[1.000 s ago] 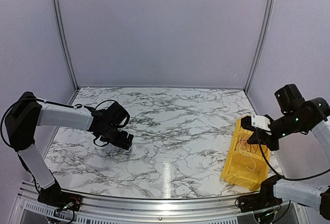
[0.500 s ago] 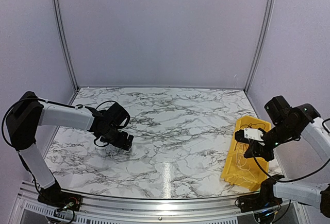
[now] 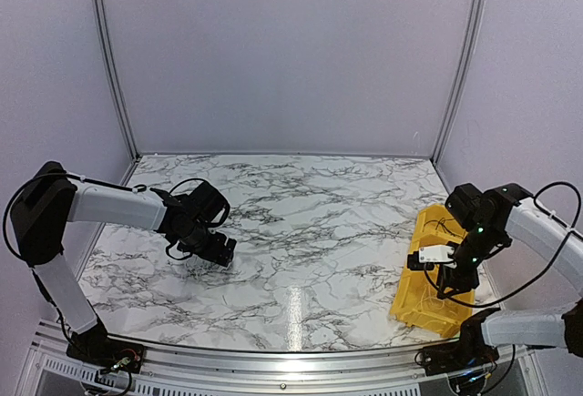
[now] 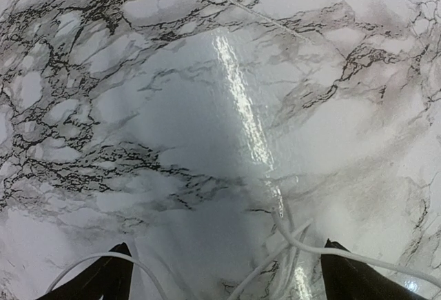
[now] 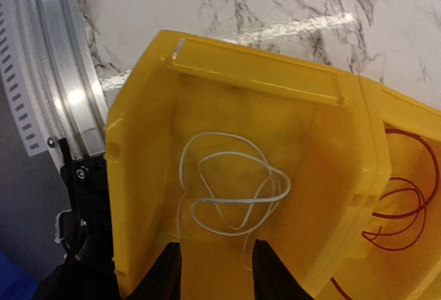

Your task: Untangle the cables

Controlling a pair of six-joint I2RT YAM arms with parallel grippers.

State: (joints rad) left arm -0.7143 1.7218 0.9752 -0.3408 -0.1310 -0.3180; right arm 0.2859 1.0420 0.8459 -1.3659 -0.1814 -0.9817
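White cables (image 4: pixel 296 245) cross on the marble table between the tips of my left gripper (image 4: pixel 224 279), which stands wide open just above them without touching. In the top view that left gripper (image 3: pixel 219 252) sits low at the table's left. My right gripper (image 5: pixel 217 272) hangs over the yellow bin (image 5: pixel 138 176), jaws apart with nothing between them. A white cable (image 5: pixel 234 190) lies in loose loops on the bin floor just past the fingertips. From above, the right gripper (image 3: pixel 448 282) points down into the near part of the bin (image 3: pixel 405 300).
A red cable (image 5: pixel 400 203) curls in the bin's neighbouring compartment, behind a yellow divider. The bin stands at the table's right near corner, beside the aluminium edge rail (image 5: pixel 55 93). Grey enclosure walls surround the marble table (image 3: pixel 301 232).
My right arm has swung down and toward the near end of the yellow bin, and its jaws have gone from shut to apart. The left arm has not moved.
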